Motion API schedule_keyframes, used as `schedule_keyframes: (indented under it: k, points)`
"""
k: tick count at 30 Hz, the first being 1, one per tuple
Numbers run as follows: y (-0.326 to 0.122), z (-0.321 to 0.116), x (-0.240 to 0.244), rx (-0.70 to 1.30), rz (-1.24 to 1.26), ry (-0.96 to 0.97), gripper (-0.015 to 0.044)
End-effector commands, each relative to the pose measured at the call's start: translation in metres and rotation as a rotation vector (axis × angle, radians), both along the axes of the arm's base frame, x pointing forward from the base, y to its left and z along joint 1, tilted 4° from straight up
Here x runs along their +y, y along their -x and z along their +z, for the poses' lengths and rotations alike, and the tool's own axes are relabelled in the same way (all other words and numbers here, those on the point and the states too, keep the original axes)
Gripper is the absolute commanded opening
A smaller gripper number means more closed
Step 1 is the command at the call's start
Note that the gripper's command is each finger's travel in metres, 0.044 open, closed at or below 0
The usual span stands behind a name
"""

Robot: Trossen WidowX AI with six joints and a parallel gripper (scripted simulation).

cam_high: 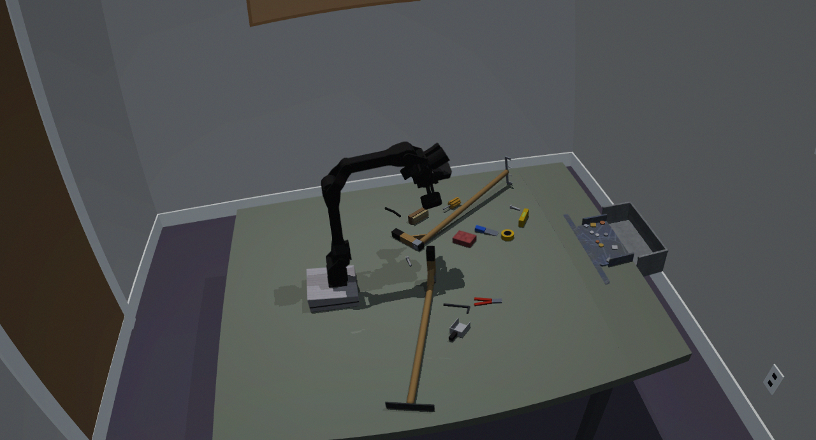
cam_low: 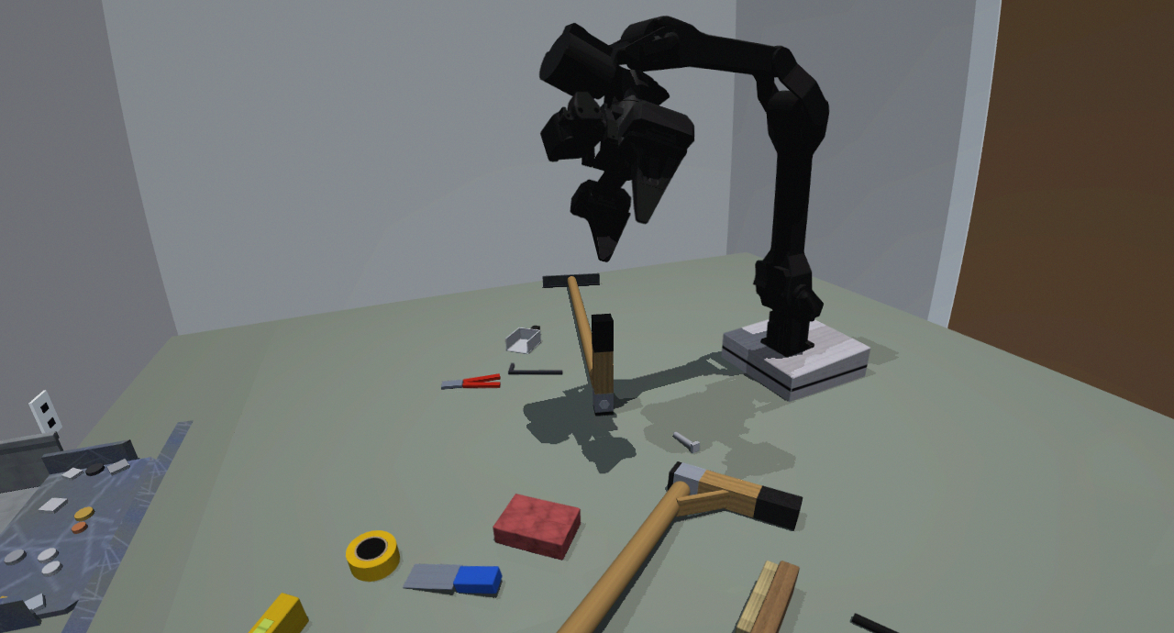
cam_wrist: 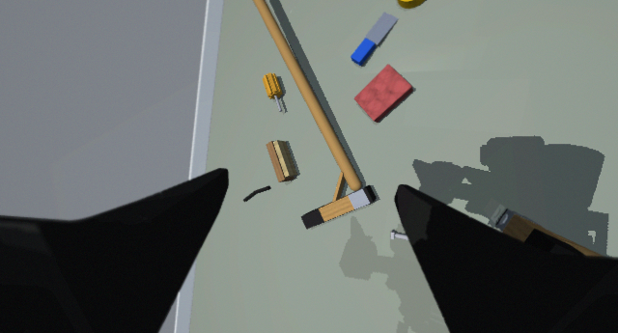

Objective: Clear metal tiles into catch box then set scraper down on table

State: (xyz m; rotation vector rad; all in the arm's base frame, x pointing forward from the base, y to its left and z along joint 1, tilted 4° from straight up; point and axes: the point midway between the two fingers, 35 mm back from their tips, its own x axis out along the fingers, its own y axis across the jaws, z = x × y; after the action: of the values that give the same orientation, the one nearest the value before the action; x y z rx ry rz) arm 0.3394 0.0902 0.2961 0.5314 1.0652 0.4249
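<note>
The long scraper point(cam_high: 421, 346) point(cam_low: 579, 309) lies on the table with its flat dark blade point(cam_high: 409, 407) point(cam_low: 570, 281) near the front edge. Its grip end point(cam_wrist: 517, 224) is partly behind a finger in the wrist view. My gripper point(cam_high: 431, 201) point(cam_low: 625, 240) point(cam_wrist: 315, 184) is open and empty, high above the table. The steel bench plate point(cam_high: 593, 260) point(cam_low: 102, 523) is at the far right in the top view. Several metal tiles point(cam_high: 614, 247) point(cam_low: 53, 505) lie on it. The catch box point(cam_high: 651, 263) point(cam_low: 24, 467) adjoins its far end; its floor is partly visible.
A second long-handled tool point(cam_high: 465, 206) point(cam_low: 627, 571) point(cam_wrist: 309, 94), with a tined head, lies beside a red block point(cam_high: 464, 238) point(cam_low: 537, 526) point(cam_wrist: 383, 93). A putty knife point(cam_high: 480, 229), tape roll point(cam_high: 507, 234), pliers point(cam_high: 484, 300) and small dustpan point(cam_high: 459, 328) lie around.
</note>
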Motion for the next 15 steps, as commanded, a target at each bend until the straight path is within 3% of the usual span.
schedule_keyframes:
  k: [1, 15]
  points:
    - [-0.001, 0.003, -0.020, -0.022, -0.051, 0.019, 0.0440]
    - [0.002, 0.016, -0.082, -0.082, -0.221, 0.073, 0.0440]
